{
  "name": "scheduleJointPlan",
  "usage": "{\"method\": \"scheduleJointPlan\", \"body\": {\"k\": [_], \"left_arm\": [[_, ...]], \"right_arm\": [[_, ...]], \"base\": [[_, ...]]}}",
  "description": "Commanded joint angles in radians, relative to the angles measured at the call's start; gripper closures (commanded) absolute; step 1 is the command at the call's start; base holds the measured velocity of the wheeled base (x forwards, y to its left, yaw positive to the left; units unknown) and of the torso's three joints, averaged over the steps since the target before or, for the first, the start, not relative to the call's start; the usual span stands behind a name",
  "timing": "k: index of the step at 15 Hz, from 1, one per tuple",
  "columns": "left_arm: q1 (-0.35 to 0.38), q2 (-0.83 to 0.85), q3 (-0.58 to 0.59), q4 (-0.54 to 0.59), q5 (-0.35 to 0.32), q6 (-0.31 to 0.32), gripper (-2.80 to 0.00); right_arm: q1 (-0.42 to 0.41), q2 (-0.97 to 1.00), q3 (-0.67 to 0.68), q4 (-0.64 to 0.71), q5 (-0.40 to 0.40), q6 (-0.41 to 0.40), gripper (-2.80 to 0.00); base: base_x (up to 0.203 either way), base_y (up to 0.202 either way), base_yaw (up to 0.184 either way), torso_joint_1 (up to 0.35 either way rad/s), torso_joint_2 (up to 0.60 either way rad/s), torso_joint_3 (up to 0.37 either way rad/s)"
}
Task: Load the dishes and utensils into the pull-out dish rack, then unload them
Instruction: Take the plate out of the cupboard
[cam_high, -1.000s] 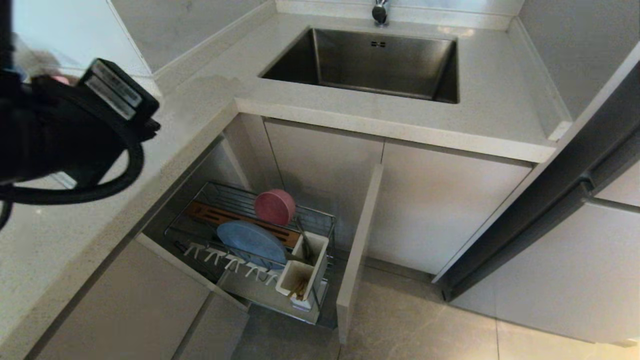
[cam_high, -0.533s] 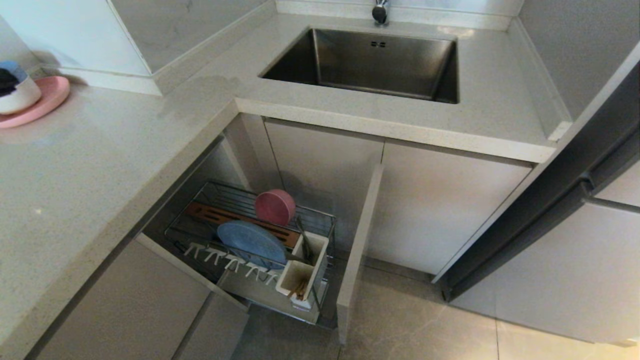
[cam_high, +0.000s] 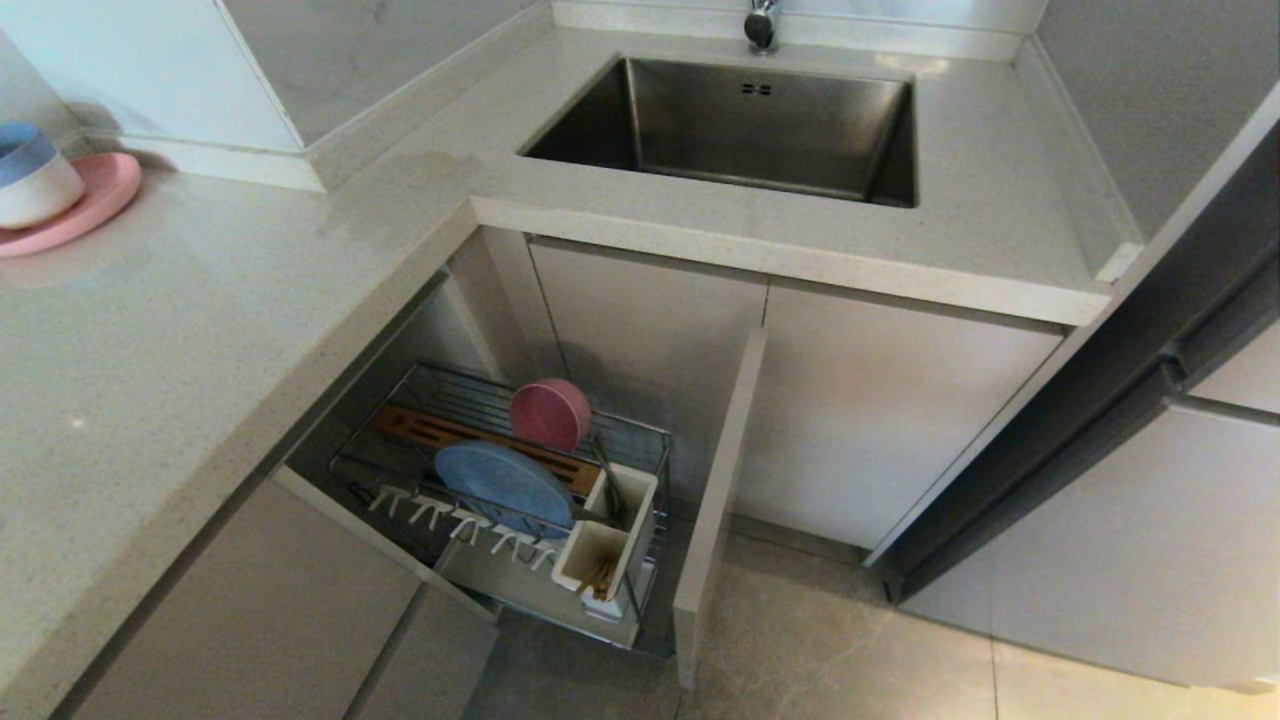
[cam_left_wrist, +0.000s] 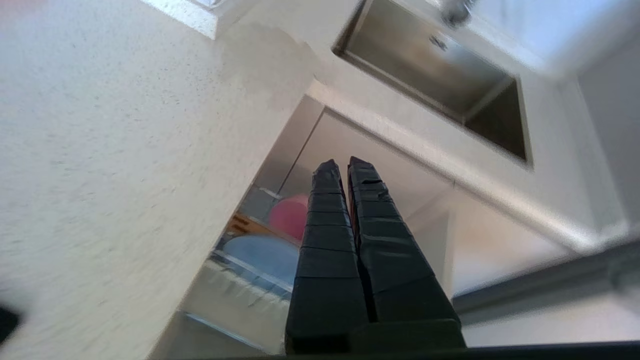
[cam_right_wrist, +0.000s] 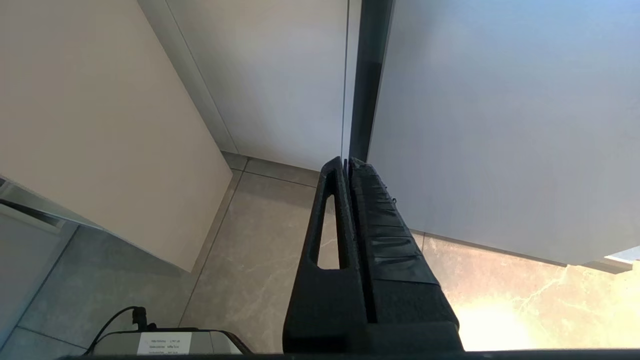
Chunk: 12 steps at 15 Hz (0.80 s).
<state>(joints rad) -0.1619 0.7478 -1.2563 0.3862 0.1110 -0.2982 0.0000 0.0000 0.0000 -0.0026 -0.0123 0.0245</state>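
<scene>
- The pink bowl (cam_high: 549, 413) and blue plate (cam_high: 503, 487) are stood on edge in the pull-out dish rack (cam_high: 640, 440); either could be tipped by a careless reach.
- The left gripper (cam_left_wrist: 345, 166) is pressed closed, empty, above the counter (cam_high: 180, 340); no dish can be gripped unless it is opened.
- The right gripper (cam_right_wrist: 346, 162) is likewise closed, over the floor.
- The chopsticks (cam_high: 598, 578) are sunk in the utensil box (cam_high: 640, 505), so a pinch could be missed.

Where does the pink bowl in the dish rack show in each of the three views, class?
Head view: pink bowl, low centre-left, beside the blue plate.
Left wrist view: pink bowl, just beside the shut fingers.
Right wrist view: not in it.
Shared landmark: the blue plate.
</scene>
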Motion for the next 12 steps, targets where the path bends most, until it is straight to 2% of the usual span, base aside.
{"method": "scheduleJointPlan", "body": {"k": [1, 4, 7, 10, 12], "left_arm": [[0.041, -0.126, 0.079, 0.0, -0.045, 0.039, 0.0], [0.116, -0.285, 0.25, -0.006, -0.172, 0.115, 0.0], [0.166, -0.429, 0.425, -0.012, -0.268, 0.142, 0.0], [0.177, -0.555, 0.603, -0.015, -0.287, 0.202, 0.0], [0.177, -0.595, 0.685, -0.031, -0.265, 0.228, 0.0]], "right_arm": [[0.0, 0.001, 0.0, 0.0, 0.0, 0.0, 0.0], [0.0, 0.001, 0.0, 0.0, 0.0, 0.0, 0.0], [0.0, 0.001, 0.0, 0.0, 0.0, 0.0, 0.0], [0.0, 0.001, 0.0, 0.0, 0.0, 0.0, 0.0], [0.0, 0.0, 0.0, 0.0, 0.0, 0.0, 0.0]], "base": [[0.0, 0.0, 0.0, 0.0, 0.0, 0.0], [0.0, 0.0, 0.0, 0.0, 0.0, 0.0], [0.0, 0.0, 0.0, 0.0, 0.0, 0.0], [0.0, 0.0, 0.0, 0.0, 0.0, 0.0], [0.0, 0.0, 0.0, 0.0, 0.0, 0.0]]}}
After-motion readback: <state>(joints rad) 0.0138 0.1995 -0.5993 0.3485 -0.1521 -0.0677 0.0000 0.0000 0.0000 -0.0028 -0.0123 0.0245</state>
